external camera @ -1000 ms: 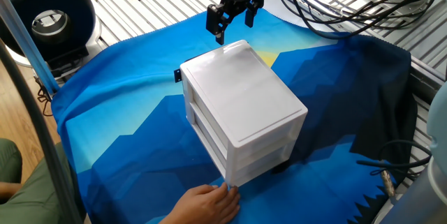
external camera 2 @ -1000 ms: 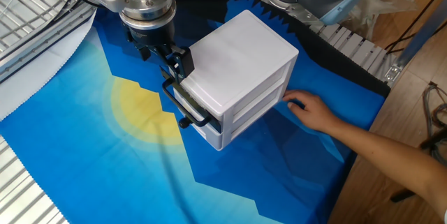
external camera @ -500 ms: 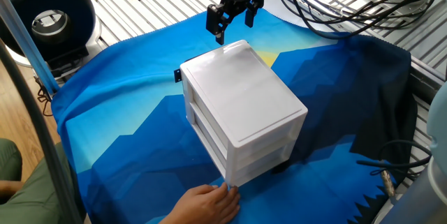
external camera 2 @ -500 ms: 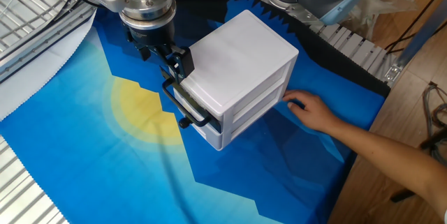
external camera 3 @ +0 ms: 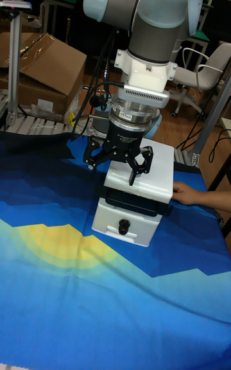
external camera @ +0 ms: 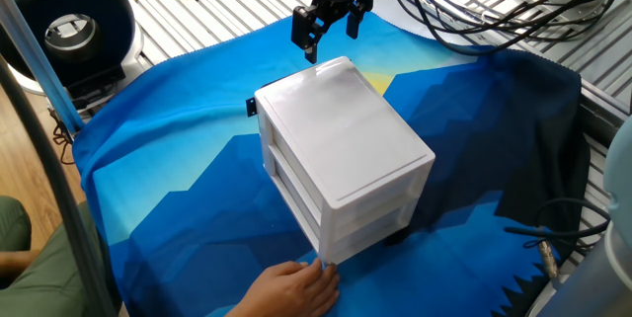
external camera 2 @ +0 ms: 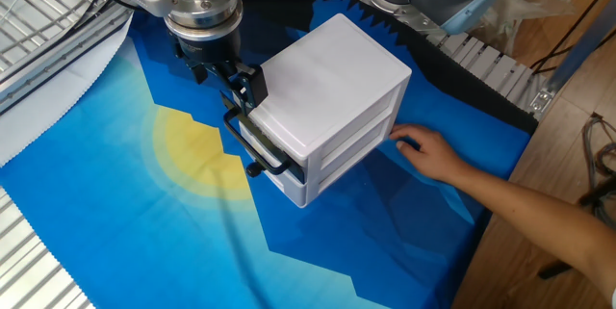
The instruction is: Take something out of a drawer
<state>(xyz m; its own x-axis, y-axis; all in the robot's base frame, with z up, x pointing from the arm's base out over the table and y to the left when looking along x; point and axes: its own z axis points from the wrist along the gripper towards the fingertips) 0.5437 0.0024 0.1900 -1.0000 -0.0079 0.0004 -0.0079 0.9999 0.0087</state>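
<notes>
End effector (external camera 3: pixel 119 168) spread near drawer (external camera 2: pixel 260 145) front, maybe touching; one fixed view hides front.

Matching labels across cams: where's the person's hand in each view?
One fixed view: person's hand at the bottom edge, near centre, fingers at the lower corner of the white cabinet.
The other fixed view: right of centre, arm coming in from the lower right, fingers at the cabinet's base.
Tall fixed view: right edge, about mid-height, beside the cabinet.
Shared landmark: the white cabinet; the hand sits at its back end, away from the drawer fronts.
</notes>
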